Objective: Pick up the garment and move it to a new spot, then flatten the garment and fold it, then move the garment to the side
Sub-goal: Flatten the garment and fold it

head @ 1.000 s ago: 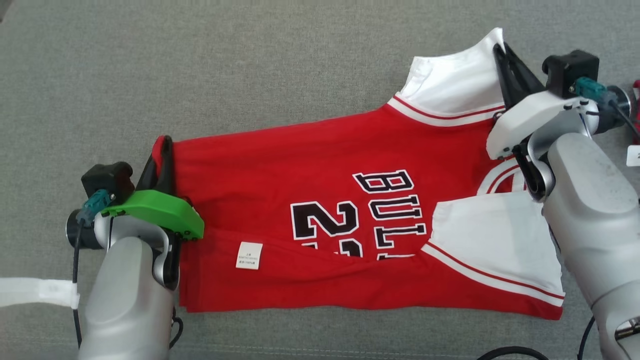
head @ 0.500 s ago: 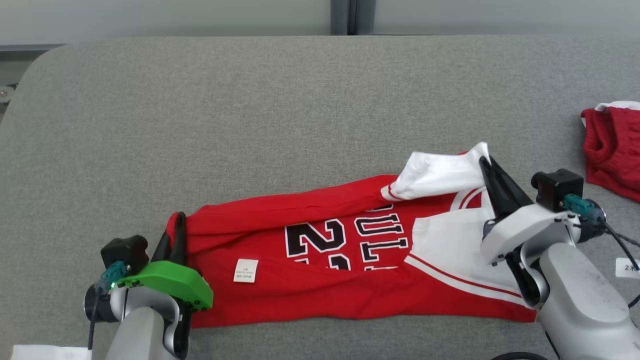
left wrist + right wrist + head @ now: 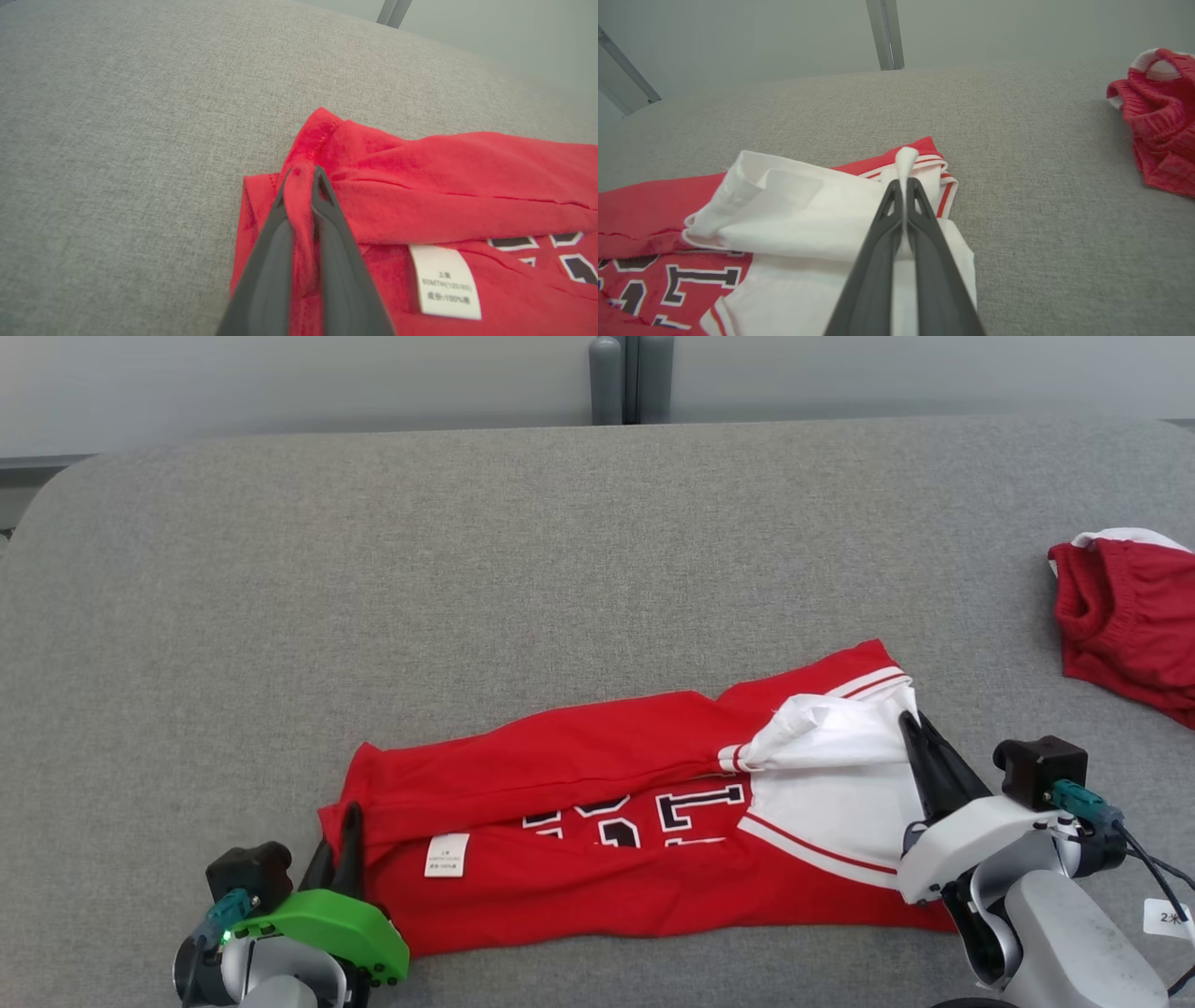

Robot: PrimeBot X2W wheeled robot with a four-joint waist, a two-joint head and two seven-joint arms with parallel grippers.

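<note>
- Now, in your head view the red garment (image 3: 560, 756) lies lower centre on the grey surface (image 3: 373, 569); its black lettering (image 3: 674, 810) is half hidden by a fold, unreadable.
- Your left wrist view: left gripper (image 3: 302, 175) clamps the red hem; the white tag (image 3: 446, 282) reads "100%".
- Your right wrist view: right gripper (image 3: 901, 184) pinches the garment's white fabric, centre frame.

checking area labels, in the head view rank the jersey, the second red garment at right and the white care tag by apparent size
1. jersey
2. second red garment, cut off at the picture's edge
3. care tag
</note>
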